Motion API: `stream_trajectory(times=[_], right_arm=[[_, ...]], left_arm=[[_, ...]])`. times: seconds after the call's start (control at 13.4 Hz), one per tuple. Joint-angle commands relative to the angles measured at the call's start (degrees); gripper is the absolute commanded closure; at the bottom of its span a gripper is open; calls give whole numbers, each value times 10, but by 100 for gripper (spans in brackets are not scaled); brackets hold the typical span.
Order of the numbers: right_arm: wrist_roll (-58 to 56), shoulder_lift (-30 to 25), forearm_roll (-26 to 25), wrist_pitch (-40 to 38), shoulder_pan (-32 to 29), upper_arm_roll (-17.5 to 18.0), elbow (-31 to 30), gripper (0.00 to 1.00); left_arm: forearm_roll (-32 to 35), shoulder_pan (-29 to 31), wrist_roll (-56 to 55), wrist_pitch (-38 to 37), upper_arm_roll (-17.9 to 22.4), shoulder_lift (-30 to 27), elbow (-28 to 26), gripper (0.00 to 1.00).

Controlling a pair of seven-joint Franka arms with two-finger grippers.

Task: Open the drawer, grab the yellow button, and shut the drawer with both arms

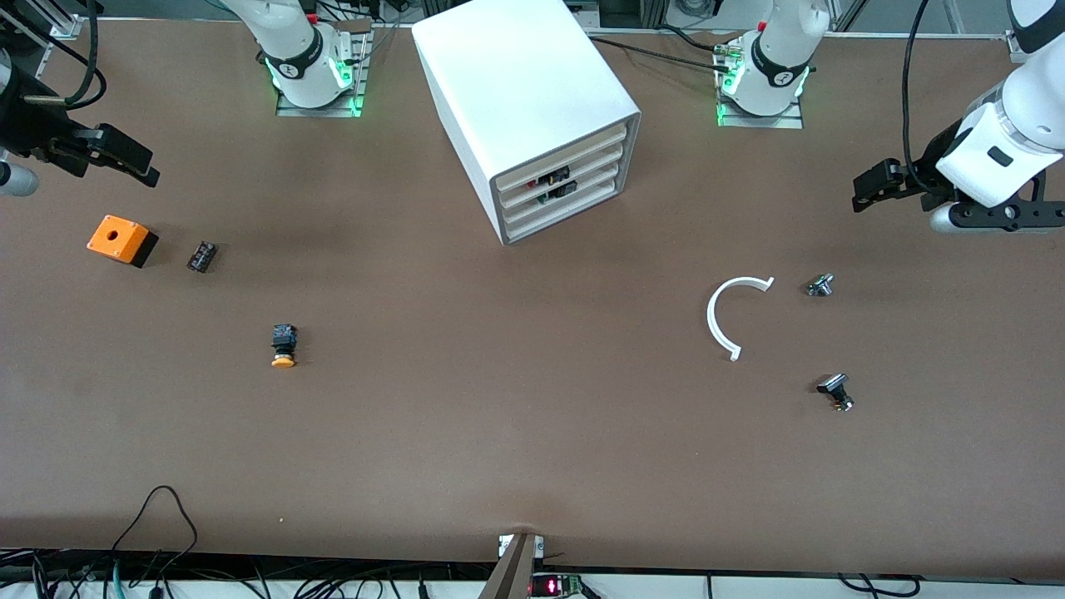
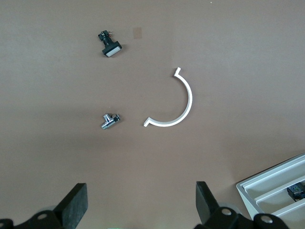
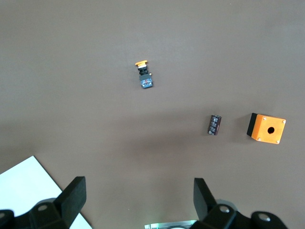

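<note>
A broad brown table with a matte surface fills nearly the whole front view, evenly lit, with soft shadows and a faint pale sheen near its middle. Along the table's edge nearest the front camera runs a dark strip where black cables loop and trail off, beside a small device with a red lit display. At the table's edge farthest from that camera, metal framing and more cables show.
</note>
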Motion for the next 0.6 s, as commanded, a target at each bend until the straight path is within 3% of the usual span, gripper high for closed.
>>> stream_trajectory(times=[0.0,0.52], right_arm=[[-13,-12,2,11,4,-4,-10,0],[-13,-5,2,1,4,-5,1,0]], left_arm=[[0,-7,-5,-9,1,-3,6,0],[24,-14,-9,-16,-19,2,21,0]])
